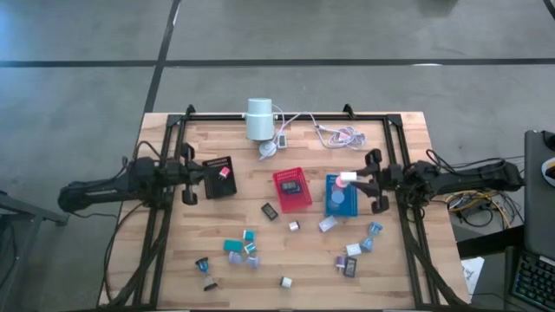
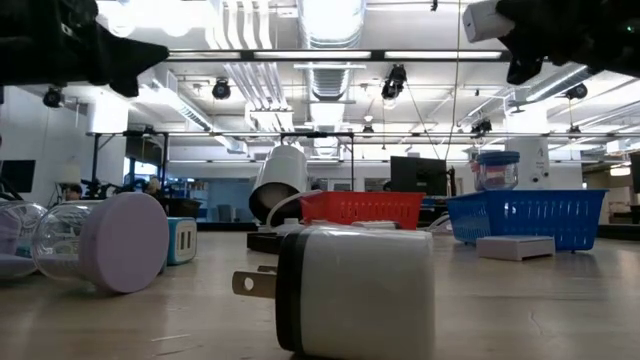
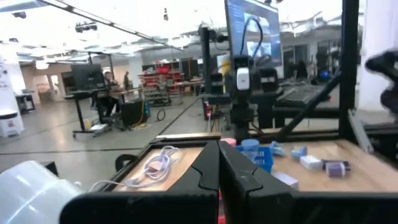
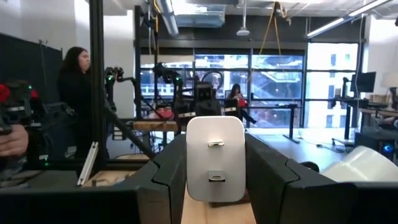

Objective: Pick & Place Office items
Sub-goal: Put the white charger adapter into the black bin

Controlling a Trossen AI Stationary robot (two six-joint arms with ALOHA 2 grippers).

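Right gripper (image 4: 214,180): fingers clamped on a white charger block (image 4: 215,158), one dark finger against each side. The block stands upright between them, its face with two small slots turned to the wrist camera. In the high view this gripper (image 1: 350,180) sits at the blue tray's (image 1: 339,206) far edge, above the tray, with the white block (image 1: 347,177) at its tip.

Left gripper (image 3: 219,177): fingers pressed together, nothing between them. In the high view it (image 1: 205,172) is just beside the black tray (image 1: 217,165), well apart from the blue tray, with the red tray (image 1: 292,189) between the two.

Remaining office items: scattered on the wooden table (image 1: 173,260) on the near side of the blue tray, among them teal blocks (image 1: 232,246) and a black piece (image 1: 270,211). One white plug block (image 2: 352,290) lies directly before the low camera.
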